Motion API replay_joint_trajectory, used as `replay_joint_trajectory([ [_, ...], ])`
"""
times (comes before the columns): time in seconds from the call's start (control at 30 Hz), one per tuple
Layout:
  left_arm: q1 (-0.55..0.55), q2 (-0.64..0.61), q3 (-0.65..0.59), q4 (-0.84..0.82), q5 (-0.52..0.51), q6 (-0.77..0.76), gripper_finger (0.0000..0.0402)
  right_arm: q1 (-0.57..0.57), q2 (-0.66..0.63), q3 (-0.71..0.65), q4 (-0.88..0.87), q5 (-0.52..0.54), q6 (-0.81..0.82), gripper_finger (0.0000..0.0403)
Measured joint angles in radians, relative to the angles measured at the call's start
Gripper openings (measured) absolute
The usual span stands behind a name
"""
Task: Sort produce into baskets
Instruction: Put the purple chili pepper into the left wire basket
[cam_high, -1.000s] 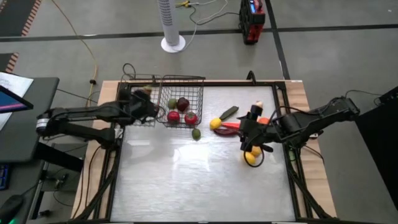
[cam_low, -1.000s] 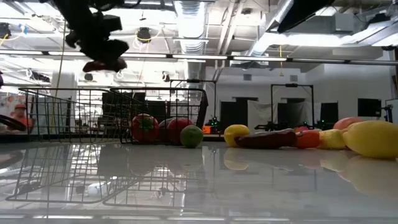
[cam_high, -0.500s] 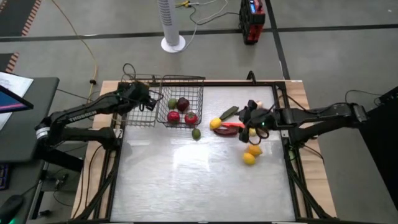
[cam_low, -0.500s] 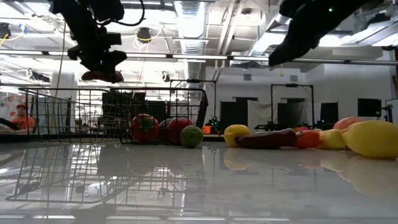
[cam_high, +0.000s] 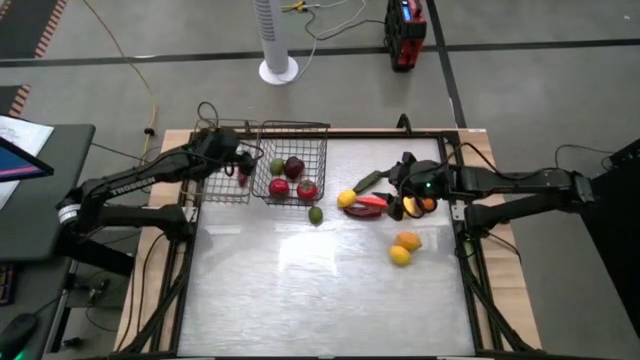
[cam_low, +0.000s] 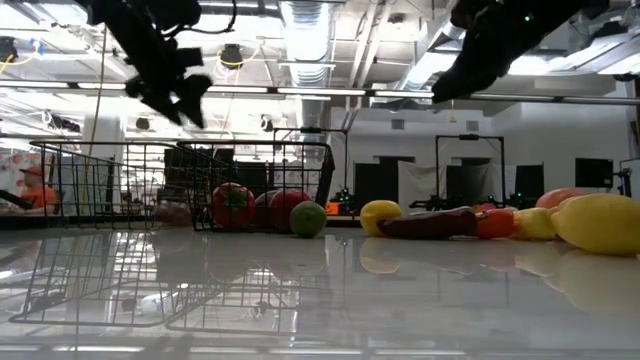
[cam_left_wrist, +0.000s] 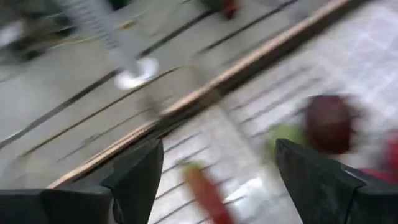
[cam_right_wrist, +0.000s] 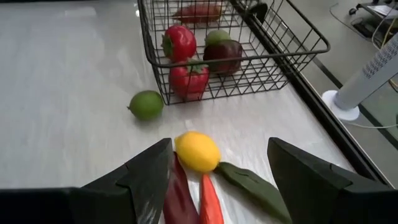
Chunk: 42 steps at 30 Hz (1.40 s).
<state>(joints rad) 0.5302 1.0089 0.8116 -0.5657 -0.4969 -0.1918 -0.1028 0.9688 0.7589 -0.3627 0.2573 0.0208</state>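
Release done: left end effector, fingers now apart, has dropped its long red vegetable into the shallower basket; right end effector hovers spread above the lemon.

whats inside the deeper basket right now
In the deeper basket: two red peppers, a dark red fruit and a green one. Nothing else shows through the mesh.

The glossy pale worktop is carrying two adjoining wire baskets at its far edge, a green lime lying beside them, and yellow, red and orange produce lying nearby.
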Motion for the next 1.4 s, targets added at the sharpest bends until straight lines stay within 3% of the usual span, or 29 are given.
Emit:
replay_joint_trajectory([
  [0.13,-0.134,0.050,0.000,0.114,0.070,0.012,0.0296,0.000,0.001,0.000,0.004,0.000,0.004,0.0291],
  [0.37,-0.410,0.195,0.053,0.224,-0.006,0.021,0.0284,-0.006,-0.006,0.000,0.004,0.000,0.025,0.0291],
  [0.63,-0.644,0.350,0.170,0.221,-0.110,0.074,0.0280,-0.004,-0.016,0.000,0.032,0.000,0.034,0.0291],
  [0.87,-0.732,0.552,0.291,0.180,-0.091,0.005,0.0280,-0.051,-0.016,-0.026,0.096,0.002,0.000,0.0291],
  [1.07,-0.785,0.724,0.377,0.176,-0.095,-0.166,0.0280,-0.099,-0.059,-0.132,0.183,0.001,-0.021,0.0291],
  [1.23,-0.814,0.817,0.393,0.250,-0.187,-0.342,0.0280,-0.137,-0.119,-0.175,0.257,-0.004,-0.052,0.0291],
  [1.3,-0.814,0.842,0.393,0.270,-0.214,-0.383,0.0280,-0.151,-0.146,-0.184,0.271,-0.034,-0.064,0.0291],
  [1.4,-0.795,0.862,0.393,0.317,-0.178,-0.371,0.0280,-0.167,-0.171,-0.195,0.245,-0.131,-0.072,0.0291],
])
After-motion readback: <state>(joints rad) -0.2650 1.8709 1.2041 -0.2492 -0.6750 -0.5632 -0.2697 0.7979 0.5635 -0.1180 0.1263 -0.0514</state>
